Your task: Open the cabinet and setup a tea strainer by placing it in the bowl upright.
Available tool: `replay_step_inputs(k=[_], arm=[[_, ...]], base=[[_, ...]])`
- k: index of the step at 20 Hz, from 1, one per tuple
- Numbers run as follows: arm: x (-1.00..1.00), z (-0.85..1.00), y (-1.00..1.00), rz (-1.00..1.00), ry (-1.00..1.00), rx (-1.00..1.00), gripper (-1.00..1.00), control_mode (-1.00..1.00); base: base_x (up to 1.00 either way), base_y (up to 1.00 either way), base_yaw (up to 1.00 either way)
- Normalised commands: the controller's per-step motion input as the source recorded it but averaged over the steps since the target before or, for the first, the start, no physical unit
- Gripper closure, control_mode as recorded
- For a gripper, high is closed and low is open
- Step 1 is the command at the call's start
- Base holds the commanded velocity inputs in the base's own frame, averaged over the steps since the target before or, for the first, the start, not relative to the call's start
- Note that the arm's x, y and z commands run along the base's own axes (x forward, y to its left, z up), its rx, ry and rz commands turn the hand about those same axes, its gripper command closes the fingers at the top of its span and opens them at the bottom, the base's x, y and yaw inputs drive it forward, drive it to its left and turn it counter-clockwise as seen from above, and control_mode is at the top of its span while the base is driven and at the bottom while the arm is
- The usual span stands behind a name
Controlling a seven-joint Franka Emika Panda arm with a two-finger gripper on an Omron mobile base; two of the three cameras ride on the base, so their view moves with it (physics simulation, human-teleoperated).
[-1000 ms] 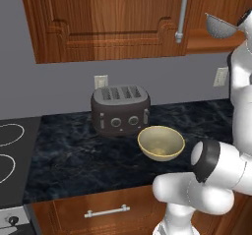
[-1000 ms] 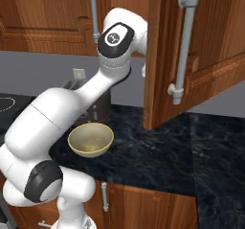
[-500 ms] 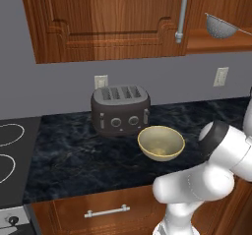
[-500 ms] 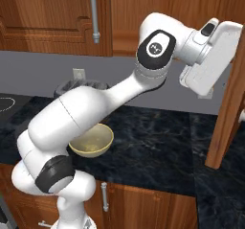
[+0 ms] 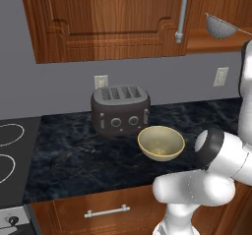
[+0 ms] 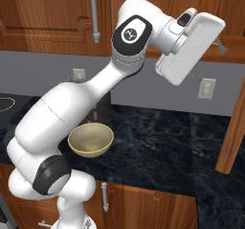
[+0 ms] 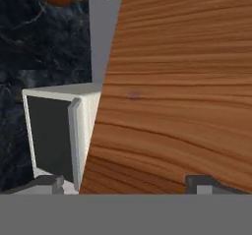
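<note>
Even before the reddish-brown wooden cabinet door swung wide, the small silver mesh tea strainer lay exposed; gripper state unclear.

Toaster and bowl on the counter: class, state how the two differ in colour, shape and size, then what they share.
The toaster is dark grey; the bowl is pale yellow-cream. The toaster is a boxy block with slots on top; the bowl is round and open. The toaster is wider than the bowl. Both stand on the dark counter.
</note>
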Motion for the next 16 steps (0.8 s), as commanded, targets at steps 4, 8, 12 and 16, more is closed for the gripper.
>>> replay_step_inputs(k=[4,8,12,16], arm=[[0.0,-0.25,0.8,0.0,-0.19,0.29,-1.0,-1.0],[0.03,-0.21,0.48,-0.05,-0.28,0.51,-1.0,-1.0],[0.18,-0.06,0.37,-0.03,-0.27,0.55,-1.0,-1.0],[0.09,0.21,0.22,0.1,-0.32,0.27,-1.0,-1.0]], base=[[0.0,0.0,0.0],[0.0,0.0,0.0],[0.0,0.0,0.0],[0.0,0.0,0.0]])
